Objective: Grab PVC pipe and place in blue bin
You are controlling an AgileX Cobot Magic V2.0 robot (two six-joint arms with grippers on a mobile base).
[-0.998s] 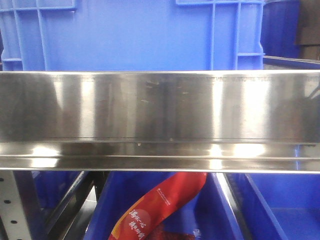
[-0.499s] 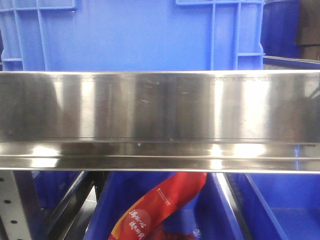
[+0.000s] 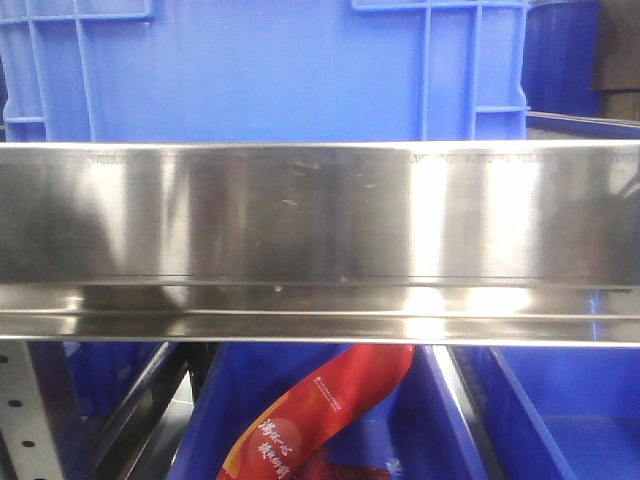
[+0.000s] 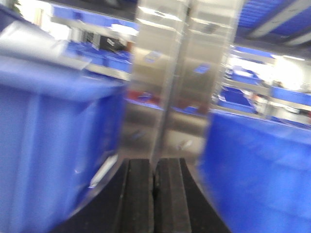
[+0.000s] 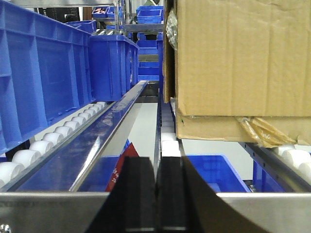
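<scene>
The PVC pipe is out of view in every frame. My left gripper (image 4: 154,167) is shut and empty; its view is blurred, with a blue bin (image 4: 43,145) close on the left and another blue bin (image 4: 262,170) on the right of a steel upright (image 4: 180,73). My right gripper (image 5: 159,165) is shut and empty, level with a steel shelf rail (image 5: 48,211). Beyond it a blue bin (image 5: 214,170) lies on the lower level. Neither gripper shows in the front view.
A steel shelf beam (image 3: 320,240) fills the front view, with a large blue crate (image 3: 270,70) above it and a red packet (image 3: 320,410) in a blue bin below. A cardboard box (image 5: 243,63) sits on rollers at right; blue crates (image 5: 43,73) stand on rollers at left.
The front view is nearly unchanged; only the reflections on the steel beam have shifted slightly.
</scene>
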